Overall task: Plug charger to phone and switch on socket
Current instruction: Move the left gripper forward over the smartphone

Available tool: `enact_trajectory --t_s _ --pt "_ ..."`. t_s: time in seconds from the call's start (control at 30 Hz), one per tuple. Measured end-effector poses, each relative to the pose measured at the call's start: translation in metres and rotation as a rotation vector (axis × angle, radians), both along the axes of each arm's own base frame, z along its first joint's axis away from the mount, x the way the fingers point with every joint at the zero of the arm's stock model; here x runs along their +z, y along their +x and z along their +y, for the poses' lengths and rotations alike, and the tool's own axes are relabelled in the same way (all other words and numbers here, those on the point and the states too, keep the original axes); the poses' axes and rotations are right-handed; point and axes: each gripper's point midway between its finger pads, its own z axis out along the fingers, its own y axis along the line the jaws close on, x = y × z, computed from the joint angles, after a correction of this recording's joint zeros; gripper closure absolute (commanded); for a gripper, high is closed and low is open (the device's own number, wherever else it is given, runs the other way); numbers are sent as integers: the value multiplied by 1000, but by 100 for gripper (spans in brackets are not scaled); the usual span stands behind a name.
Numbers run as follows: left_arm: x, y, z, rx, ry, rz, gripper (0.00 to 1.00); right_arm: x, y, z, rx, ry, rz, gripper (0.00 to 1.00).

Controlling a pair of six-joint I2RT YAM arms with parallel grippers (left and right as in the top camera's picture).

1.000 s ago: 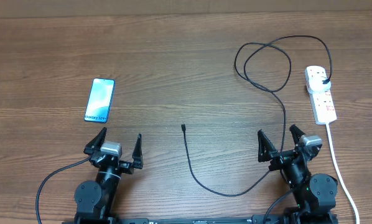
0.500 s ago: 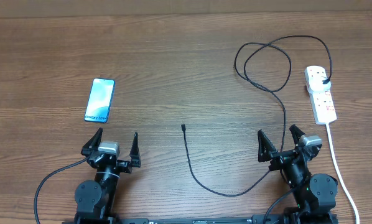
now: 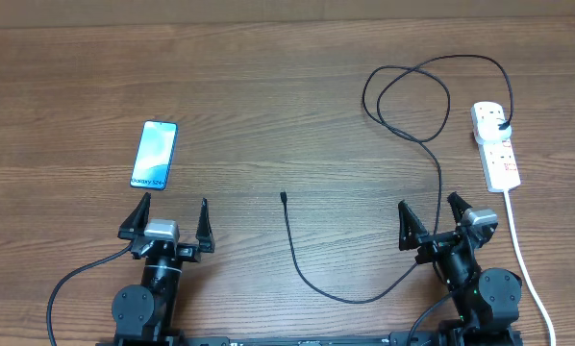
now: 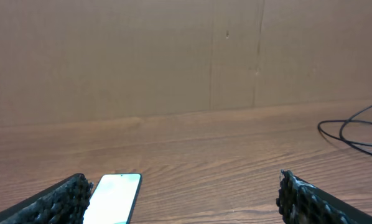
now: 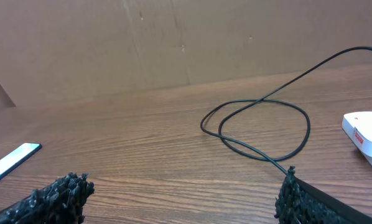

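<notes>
Phone (image 3: pixel 155 154) lies lengthwise near-to-far, text end nearest; left gripper (image 3: pixel 172 204) and right gripper (image 3: pixel 428 204) gape wide.

Open wooden table (image 3: pixel 268 96) stretches across the far left and the middle. The left gripper (image 3: pixel 173 204), fingers spread wide, sits just short of the phone (image 3: pixel 154 154), which lies flat ahead and slightly to its left, with open table between them. The charger (image 3: pixel 288 229) runs from its connector tip (image 3: pixel 283 197) at mid-table toward the near edge and curves right. Seen from above, it crosses between the spread fingers of the right gripper (image 3: pixel 427 204), then rises into loops at the far right. The socket (image 3: pixel 496 144) and its white cord (image 3: pixel 516 240) line the right edge, close beside that gripper. A brown wall (image 4: pixel 173 56) closes the far side.
</notes>
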Motion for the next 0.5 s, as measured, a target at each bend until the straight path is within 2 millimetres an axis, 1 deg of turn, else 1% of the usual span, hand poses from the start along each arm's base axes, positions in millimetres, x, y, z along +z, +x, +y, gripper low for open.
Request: enact_trajectory --t_s 0.2,0.3,0.33,0.5 --pt "0 0 1 5 -3 6 0 0 0 0 0 0 0 0" --pt "4 1 1 6 -2 24 0 0 0 0 0 0 0 0" --pt "7 2 1 6 -1 30 0 0 0 0 0 0 0 0" --pt "31 12 0 6 3 76 0 0 0 0 0 0 0 0"
